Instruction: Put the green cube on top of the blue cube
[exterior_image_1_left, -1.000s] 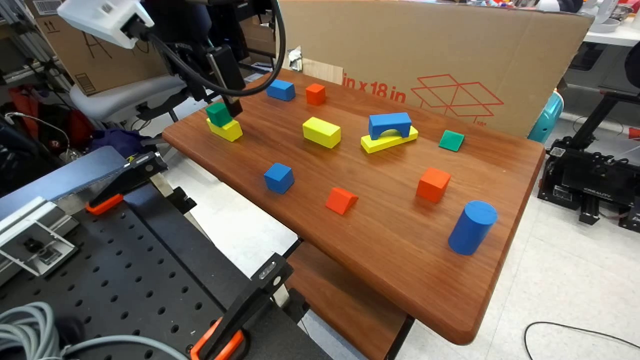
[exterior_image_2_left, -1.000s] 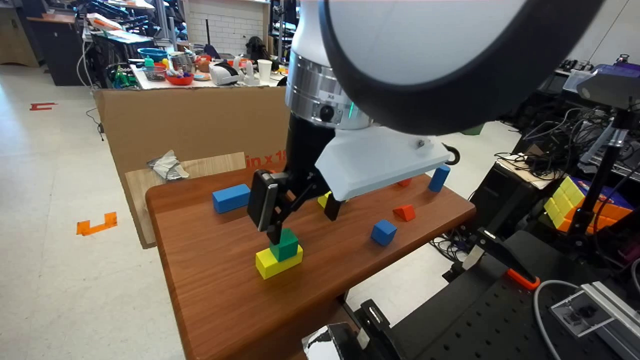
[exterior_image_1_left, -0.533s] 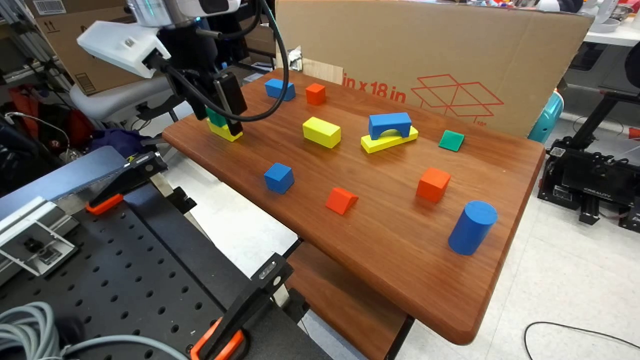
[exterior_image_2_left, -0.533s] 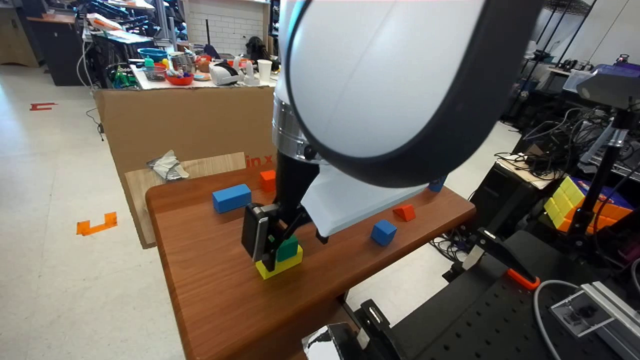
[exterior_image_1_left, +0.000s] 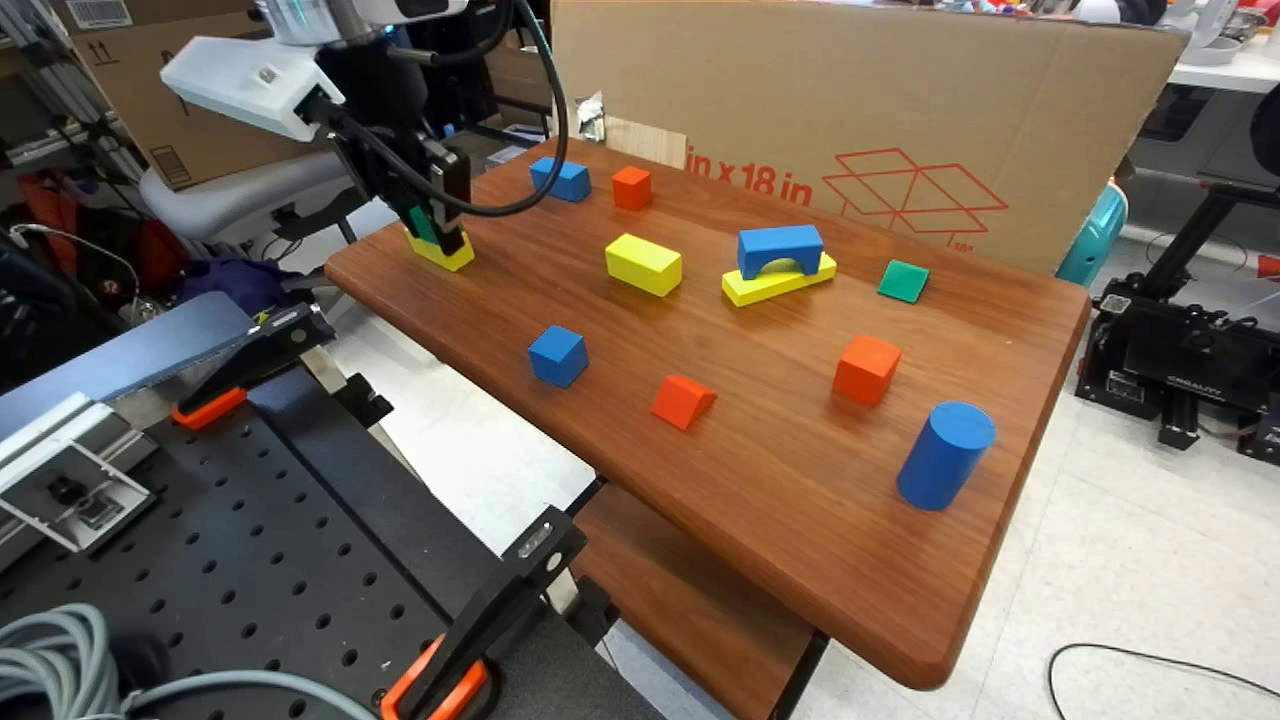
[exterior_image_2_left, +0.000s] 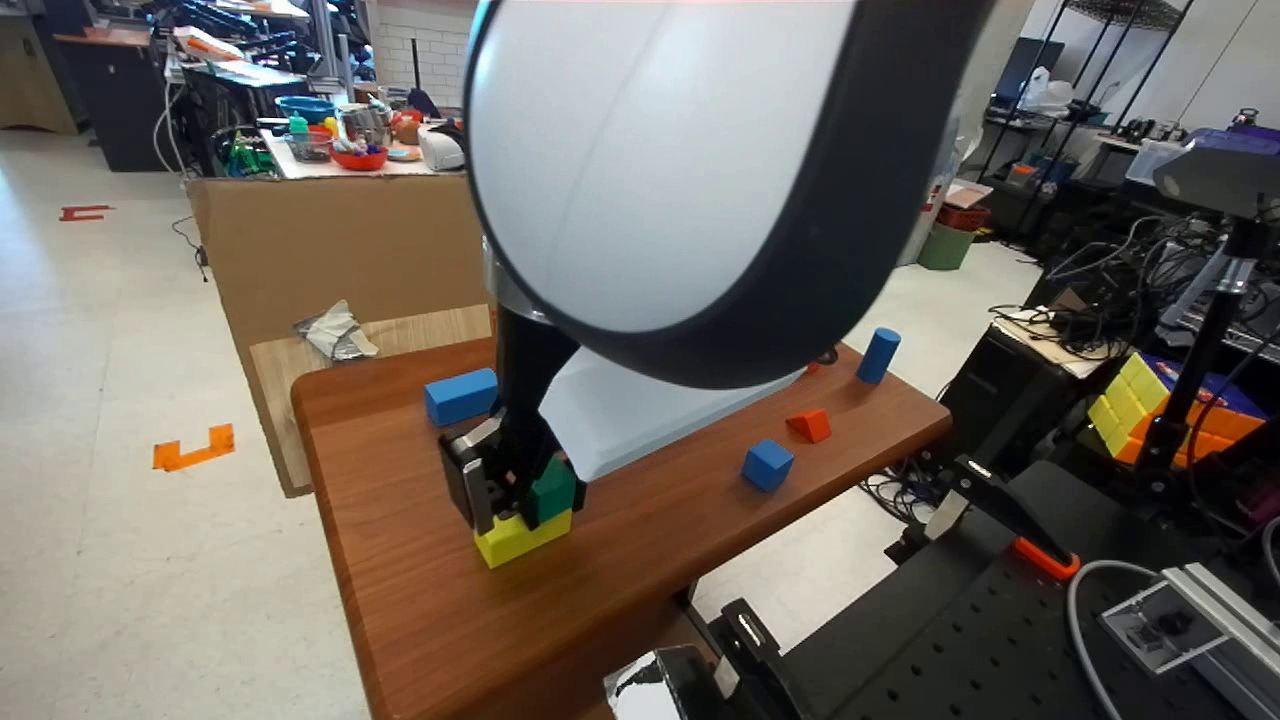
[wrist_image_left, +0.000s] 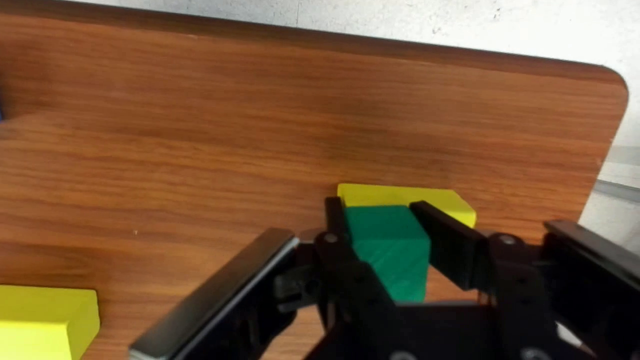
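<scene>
The green cube (wrist_image_left: 395, 265) is between the fingers of my gripper (wrist_image_left: 376, 205), which is closing on it. Beneath it lies a yellow block (wrist_image_left: 400, 194), and the cube appears to rest on that block's top. In both exterior views the cube (exterior_image_1_left: 421, 224) is partly hidden by a black finger, near a corner of the table. The blue cube (exterior_image_1_left: 558, 357) stands alone on the wooden table, near its long edge, with a bare top. It also shows as a blue cube (exterior_image_2_left: 768, 466) well apart from my gripper (exterior_image_2_left: 552, 505).
Near the blue cube lie a red wedge (exterior_image_1_left: 683, 402) and a second yellow block (exterior_image_1_left: 643, 265). A blue arch (exterior_image_1_left: 780, 250) sits on a flat yellow block. Farther along stand an orange-red cube (exterior_image_1_left: 866, 370) and a blue cylinder (exterior_image_1_left: 945, 456). Cardboard (exterior_image_1_left: 850, 110) rises behind the table.
My gripper has come down around the green cube and is closing on it. The cube and the yellow block under it have shifted slightly toward the table's end.
</scene>
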